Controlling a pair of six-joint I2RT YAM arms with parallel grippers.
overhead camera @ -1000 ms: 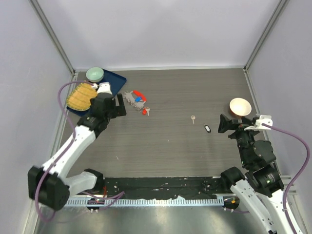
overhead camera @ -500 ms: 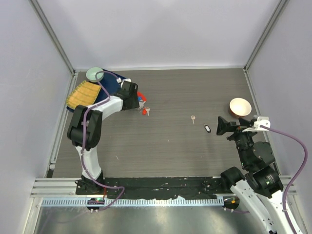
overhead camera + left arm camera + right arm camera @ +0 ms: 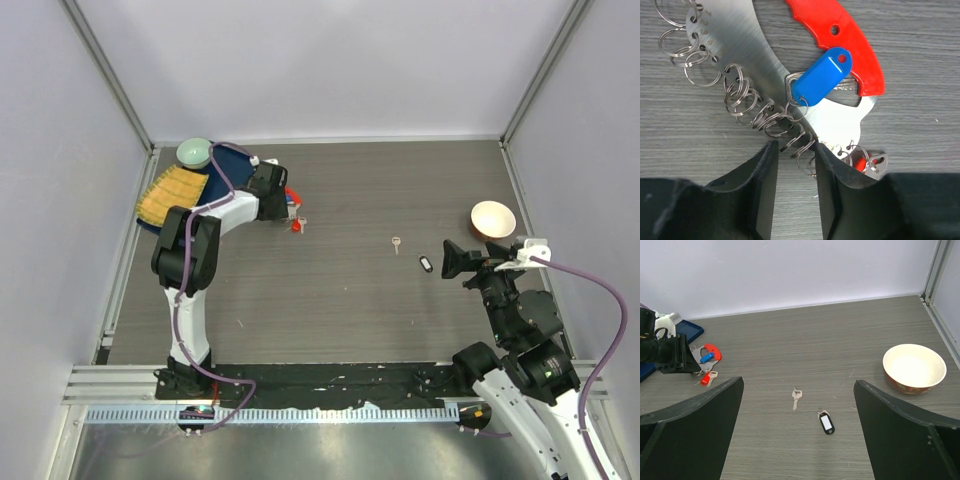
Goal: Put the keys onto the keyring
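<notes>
Left wrist view: the left gripper, jaws narrowly apart, straddles small rings of the keyring on the table, grip uncertain, red key just beside one finger.

red tag, blue tag, seemingly red-headed key

keyring far left | one key beside it | other key centre, fob right

Wore white shells over the long links of left arm and right arm, black housings at the joints; trailed purple cables; ended in matte black, wedge-shaped fingers.
</notes>
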